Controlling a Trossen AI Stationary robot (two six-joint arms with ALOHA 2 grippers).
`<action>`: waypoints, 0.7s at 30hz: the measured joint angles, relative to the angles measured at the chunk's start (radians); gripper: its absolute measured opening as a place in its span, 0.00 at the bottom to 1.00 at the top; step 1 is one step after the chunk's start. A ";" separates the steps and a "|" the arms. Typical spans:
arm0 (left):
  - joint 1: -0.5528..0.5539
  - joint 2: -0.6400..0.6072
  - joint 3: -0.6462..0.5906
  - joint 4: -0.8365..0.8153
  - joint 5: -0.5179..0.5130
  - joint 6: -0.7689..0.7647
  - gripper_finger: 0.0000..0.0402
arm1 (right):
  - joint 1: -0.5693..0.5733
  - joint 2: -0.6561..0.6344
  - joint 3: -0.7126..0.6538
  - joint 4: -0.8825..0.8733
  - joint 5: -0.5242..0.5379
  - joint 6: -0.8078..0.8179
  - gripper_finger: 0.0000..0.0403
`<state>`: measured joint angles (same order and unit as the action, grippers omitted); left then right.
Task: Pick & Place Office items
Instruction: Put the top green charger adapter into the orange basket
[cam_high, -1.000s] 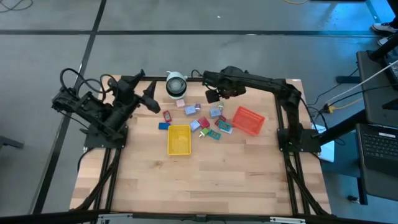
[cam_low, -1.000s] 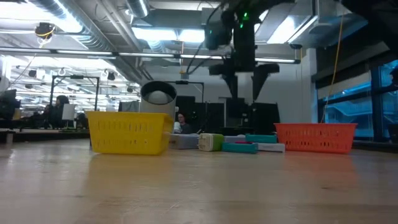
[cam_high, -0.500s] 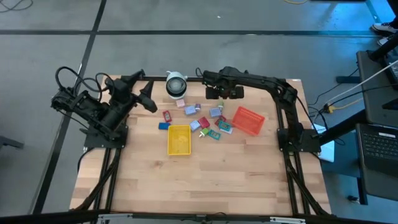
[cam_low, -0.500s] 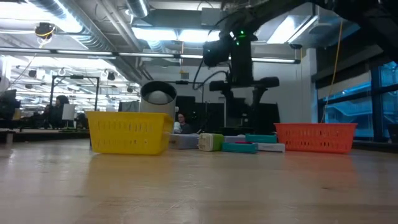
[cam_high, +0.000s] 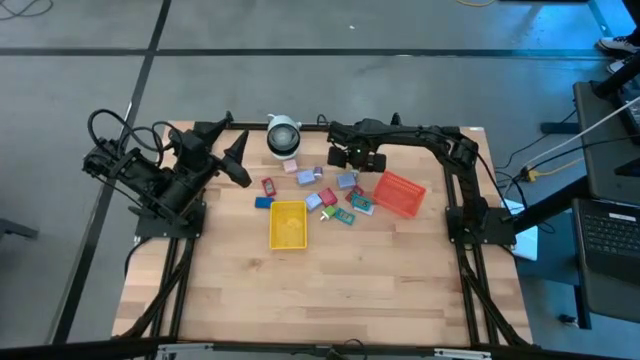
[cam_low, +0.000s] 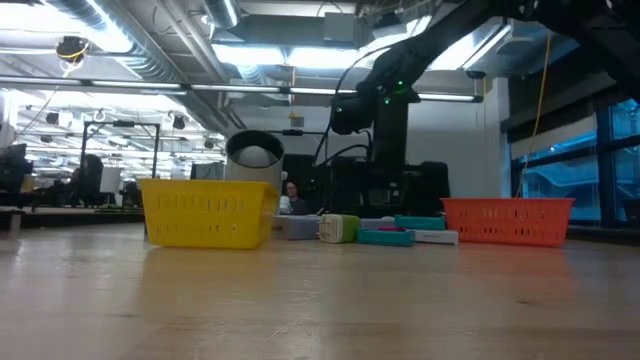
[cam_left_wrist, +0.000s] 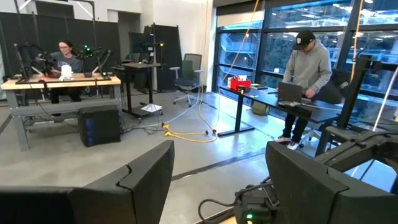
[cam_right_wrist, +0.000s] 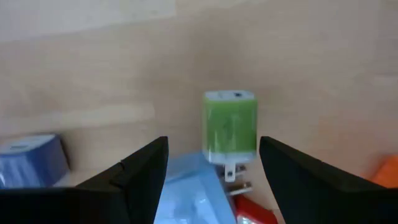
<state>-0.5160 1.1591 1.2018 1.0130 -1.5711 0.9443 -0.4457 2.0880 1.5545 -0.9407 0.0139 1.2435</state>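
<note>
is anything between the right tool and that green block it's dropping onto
Nothing visible. In the right wrist view the green block lies in the open gap ahead of the right tool, whose jaws stand apart; a light blue packet lies beside it.

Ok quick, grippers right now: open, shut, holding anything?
Left gripper: open, empty, raised at the table's left edge.
Right gripper: open, holding nothing, low over the office items with the green block between its fingers.

We saw the office items (cam_high: 322, 193) scattered flat at the upper middle of the high view; small blue, lavender, red and teal pieces; a green-and-white block (cam_right_wrist: 230, 126) lay close beside a pale blue packet (cam_right_wrist: 189, 193).
</note>
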 joint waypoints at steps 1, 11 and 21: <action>-0.002 0.000 0.000 0.000 0.000 -0.001 0.62 | -0.001 0.000 -0.004 0.005 0.000 -0.004 0.64; -0.006 0.000 0.000 0.001 0.000 -0.006 0.62 | -0.009 -0.001 -0.034 0.049 0.043 -0.021 0.64; -0.006 0.000 0.000 0.009 0.000 -0.011 0.62 | -0.024 -0.001 -0.034 0.048 0.057 -0.047 0.50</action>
<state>-0.5220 1.1591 1.2015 1.0217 -1.5711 0.9337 -0.4698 2.0872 1.5204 -0.8932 0.0709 1.1962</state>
